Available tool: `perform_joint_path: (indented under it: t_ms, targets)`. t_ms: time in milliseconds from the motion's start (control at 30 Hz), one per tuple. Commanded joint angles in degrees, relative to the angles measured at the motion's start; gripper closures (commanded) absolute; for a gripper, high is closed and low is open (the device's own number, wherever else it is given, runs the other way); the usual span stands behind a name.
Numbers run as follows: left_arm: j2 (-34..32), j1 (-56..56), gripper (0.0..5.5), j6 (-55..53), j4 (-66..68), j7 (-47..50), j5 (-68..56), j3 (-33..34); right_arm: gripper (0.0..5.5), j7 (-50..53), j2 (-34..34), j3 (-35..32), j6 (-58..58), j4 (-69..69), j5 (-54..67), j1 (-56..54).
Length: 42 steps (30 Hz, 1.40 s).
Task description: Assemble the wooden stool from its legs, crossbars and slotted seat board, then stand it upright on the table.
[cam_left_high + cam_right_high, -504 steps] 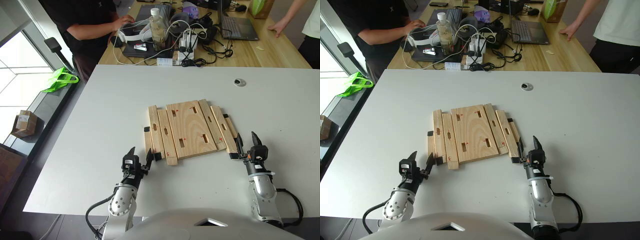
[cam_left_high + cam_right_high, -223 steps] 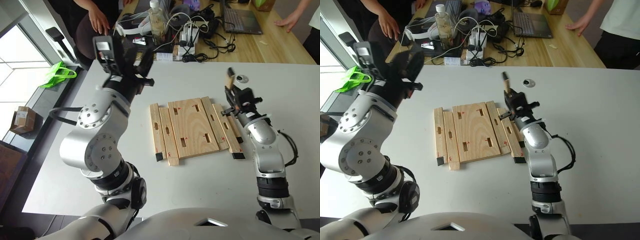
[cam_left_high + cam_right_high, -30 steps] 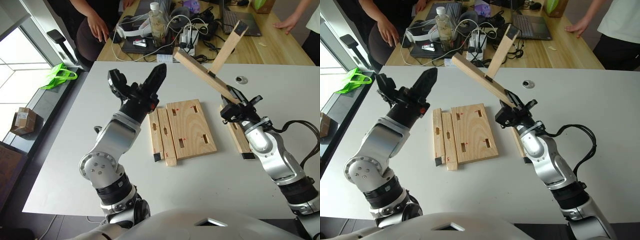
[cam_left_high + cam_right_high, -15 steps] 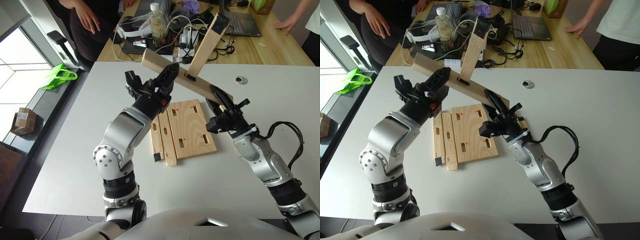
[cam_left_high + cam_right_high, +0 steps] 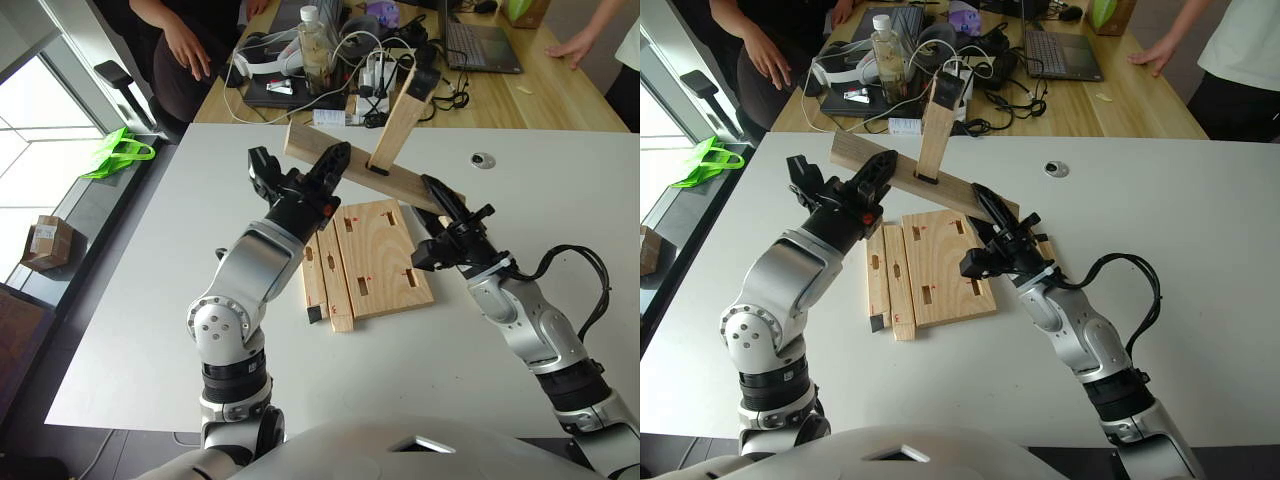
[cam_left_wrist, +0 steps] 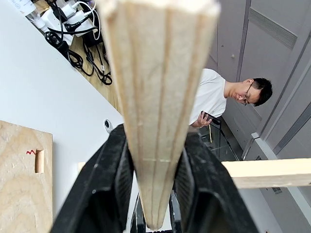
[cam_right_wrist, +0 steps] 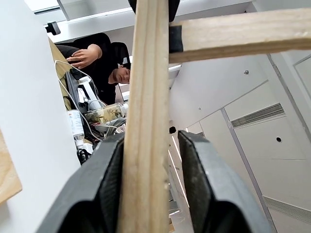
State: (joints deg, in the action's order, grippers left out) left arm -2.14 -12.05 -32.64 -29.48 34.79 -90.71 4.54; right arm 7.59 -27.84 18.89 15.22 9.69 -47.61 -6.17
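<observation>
Wooden leg (image 5: pixel 355 170) hangs over the seat board (image 5: pixel 385 265) lying on the bench (image 5: pixel 560 230), its long axis sloping from your right gripper (image 5: pixel 455 197), jaws opening around the low end, up to your left gripper (image 5: pixel 298 155), jaws clamped on the high end, crossbar (image 5: pixel 400 110) upright between.

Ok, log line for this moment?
phase: mid-air assembly | left end effector: shut on long bar | right end effector: opening around long bar | short bar: standing in its slot | seat board: flat on table
</observation>
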Motion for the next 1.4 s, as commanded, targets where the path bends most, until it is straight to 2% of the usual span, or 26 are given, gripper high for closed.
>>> perform_joint_path:
  t_ms: [33, 100, 200, 267, 367, 533, 700, 967, 1200, 1400]
  targets:
    - [0.19, -0.54, 4.50, 1.85, 0.61, 1.84, -2.27, 0.70, 3.22, 1.39, -0.63, -1.10, -0.23, -1.21, -2.43, 0.08]
    - [-0.36, -1.12, 4.50, 3.02, 0.30, 1.98, -0.27, 1.41, 2.93, 2.78, -1.20, -0.89, 0.21, -1.73, -4.52, 0.25]
    - [-6.48, -3.87, 4.50, 4.98, 1.42, 2.48, 13.71, 4.69, 2.72, -0.58, -1.81, -0.87, -0.28, -3.45, -2.35, 2.60]
    - [-10.29, -4.08, 4.50, 4.74, 1.86, 2.09, 21.55, 5.49, 2.72, -5.03, -0.81, -2.34, -2.49, -4.38, 3.32, 4.39]
    - [-11.63, -1.33, 4.50, 3.85, 2.25, 0.80, 29.41, 4.38, 2.72, -11.88, 1.51, -4.89, -7.12, -4.43, 12.92, 5.86]
    - [-6.80, 4.01, 4.50, 2.80, 3.77, -1.02, 34.57, 1.21, 2.72, -18.39, 3.86, -5.50, -11.84, -3.02, 19.99, 6.25]
    - [-3.69, 5.02, 4.50, 2.64, 4.95, -3.39, 36.87, 1.99, 2.72, -22.71, 4.39, -3.73, -14.06, -2.62, 21.45, 6.94]
    - [-2.09, 4.22, 4.50, 0.92, 8.28, -6.37, 42.59, 2.03, 2.72, -32.74, 5.15, -0.04, -20.71, -1.16, 25.11, 9.69]
    - [-0.67, 1.97, 4.50, -5.47, 9.55, -3.33, 44.26, 2.88, 2.72, -33.39, 5.62, 0.62, -23.68, 0.06, 25.90, 9.95]
    - [0.88, -5.39, 4.50, -7.77, 15.20, -4.15, 45.54, 3.44, 2.72, -33.45, 5.88, 1.55, -24.33, -0.30, 25.76, 9.97]
